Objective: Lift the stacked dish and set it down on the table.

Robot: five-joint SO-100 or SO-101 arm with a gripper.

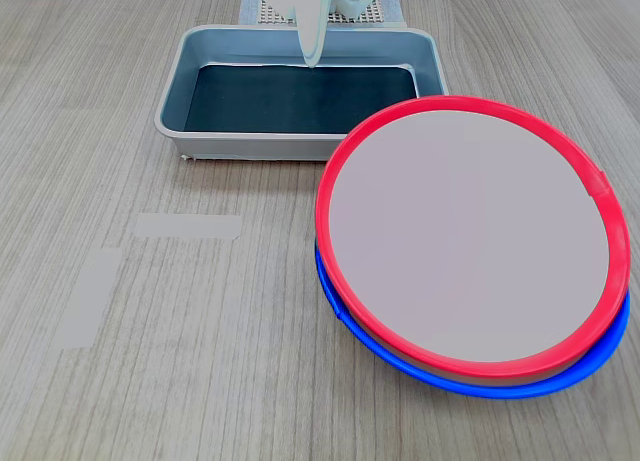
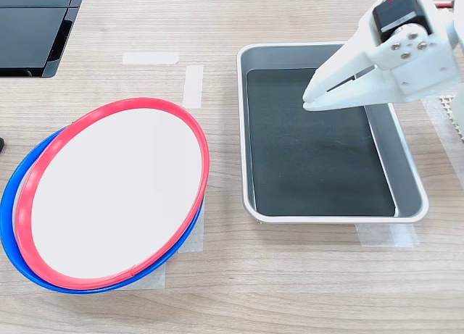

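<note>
The stacked dish (image 1: 470, 241) (image 2: 119, 193), red-rimmed with a pale flat centre, rests slightly askew on a blue-rimmed plate (image 1: 500, 386) (image 2: 14, 196) on the wood-grain table (image 1: 150, 381) (image 2: 290, 276). It lies at the first exterior view's right and the second exterior view's left. My white gripper (image 1: 310, 56) (image 2: 308, 98) hangs over the grey tray, well apart from the dish. Its fingers are together with nothing between them.
A grey metal tray (image 1: 250, 141) (image 2: 326, 219) with a dark floor sits beside the plates. Pale tape strips (image 1: 188, 225) (image 2: 150, 58) mark the tabletop. A black device (image 2: 32, 30) occupies the second exterior view's top left corner.
</note>
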